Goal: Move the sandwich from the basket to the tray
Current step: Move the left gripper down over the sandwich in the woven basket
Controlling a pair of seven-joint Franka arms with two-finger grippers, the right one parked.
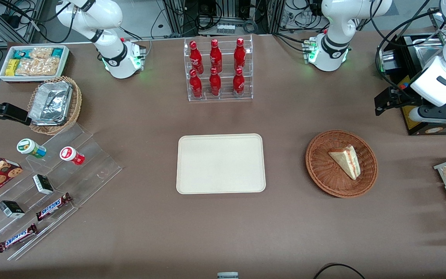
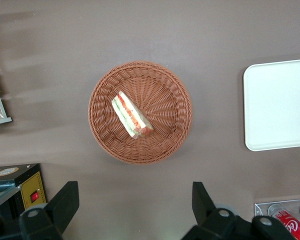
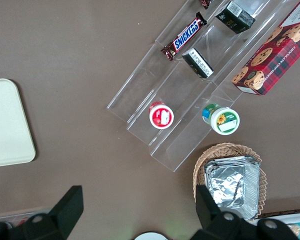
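gripper point(image 2: 132, 207) high over table, fingers spread wide, empty. basket point(image 2: 175, 90) well below it, just off the fingertips' line; sandwich point(image 2: 132, 114) lies in basket, slightly off centre, filling edge up, wedge slanted across the finger axis. tray point(image 2: 275, 105) bare, off to one side of gripper, well apart from basket. risks: slanted wedge could twist or slide in slick wrap on closing; a low finger could snag the wicker and drag the basket.

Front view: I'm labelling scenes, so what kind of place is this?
Probably a robotics lab mocked up as a snack counter: red bottles in a clear rack, a wrapped triangular sandwich in a reddish-brown wicker basket, and cable clutter. The open gripper hovers above the basket.
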